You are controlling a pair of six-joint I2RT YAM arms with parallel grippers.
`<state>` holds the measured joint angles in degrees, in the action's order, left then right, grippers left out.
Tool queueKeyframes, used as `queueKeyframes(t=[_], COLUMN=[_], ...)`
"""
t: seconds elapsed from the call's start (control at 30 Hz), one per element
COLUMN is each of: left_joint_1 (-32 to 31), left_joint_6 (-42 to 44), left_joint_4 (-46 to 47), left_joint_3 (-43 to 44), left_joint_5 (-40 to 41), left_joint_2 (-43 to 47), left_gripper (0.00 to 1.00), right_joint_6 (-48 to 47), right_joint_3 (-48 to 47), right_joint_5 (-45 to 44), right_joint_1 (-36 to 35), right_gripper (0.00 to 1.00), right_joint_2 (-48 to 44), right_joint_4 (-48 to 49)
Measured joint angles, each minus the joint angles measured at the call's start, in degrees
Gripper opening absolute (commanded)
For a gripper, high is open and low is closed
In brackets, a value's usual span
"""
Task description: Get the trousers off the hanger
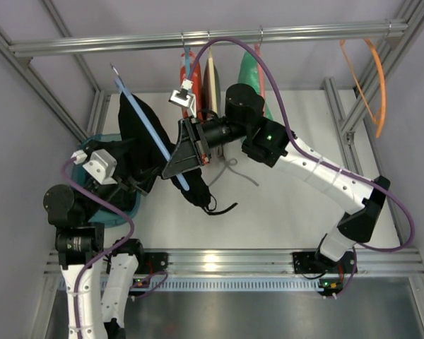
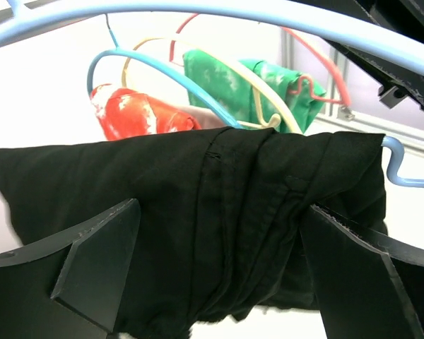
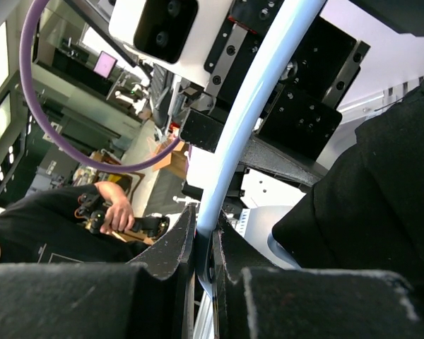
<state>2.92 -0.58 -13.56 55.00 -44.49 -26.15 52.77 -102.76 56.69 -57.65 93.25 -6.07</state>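
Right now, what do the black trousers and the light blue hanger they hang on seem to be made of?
The trousers: soft woven cloth, matte black, possibly cotton; it creases and sags over the bar. The hanger: smooth light blue plastic by its look, slim, with a slight sheen; coated wire cannot be ruled out.

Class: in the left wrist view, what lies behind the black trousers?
A red garment and a green garment hang there; the trousers hide anything lower.
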Motion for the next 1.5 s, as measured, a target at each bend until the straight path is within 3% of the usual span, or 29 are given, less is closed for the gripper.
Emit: queueKeyframes(t=[0.3,0.4,0.43,0.57,0.6,0.9,1.1,1.5], left_joint_1=[0.0,0.0,-0.02,-0.07,-0.07,-0.04,-0.04,0.0], left_joint_6=[-4.0,-4.52,-4.76,-5.7,-5.9,-12.39,-18.97,-26.95], left_joint_4=[4.42,5.68,6.1,7.15,7.37,5.51,1.99,1.81], left_joint_3=[-1.42,-1.84,-1.84,-1.84,-1.84,0.72,8.57,26.69], left_joint_5=[0.9,1.75,1.86,1.57,1.53,7.06,12.55,20.74], left_joint_2=[-0.72,-0.85,-1.03,-1.84,-1.99,-3.48,-7.74,-13.46], left_gripper=[0.96,0.71,0.53,0.06,0.01,0.0,0.0,0.0], right_joint_6=[0.0,-0.11,-0.17,-0.66,-0.81,-2.03,-2.51,-4.48], right_joint_3=[0.0,0.0,0.0,0.0,0.0,4.24,8.09,10.16], right_joint_5=[0.15,0.02,-0.02,-0.26,-0.46,-0.9,-0.94,-1.33], right_joint_1=[-0.31,-0.5,-0.5,-0.5,-0.5,3.87,8.07,8.2], right_gripper=[0.0,0.0,0.0,0.0,0.0,0.0,0.0,0.0], right_joint_2=[0.0,0.0,0.0,0.0,0.0,-1.07,-2.25,-4.04], right_joint_4=[0.57,0.59,0.57,0.5,0.46,0.46,0.55,0.52])
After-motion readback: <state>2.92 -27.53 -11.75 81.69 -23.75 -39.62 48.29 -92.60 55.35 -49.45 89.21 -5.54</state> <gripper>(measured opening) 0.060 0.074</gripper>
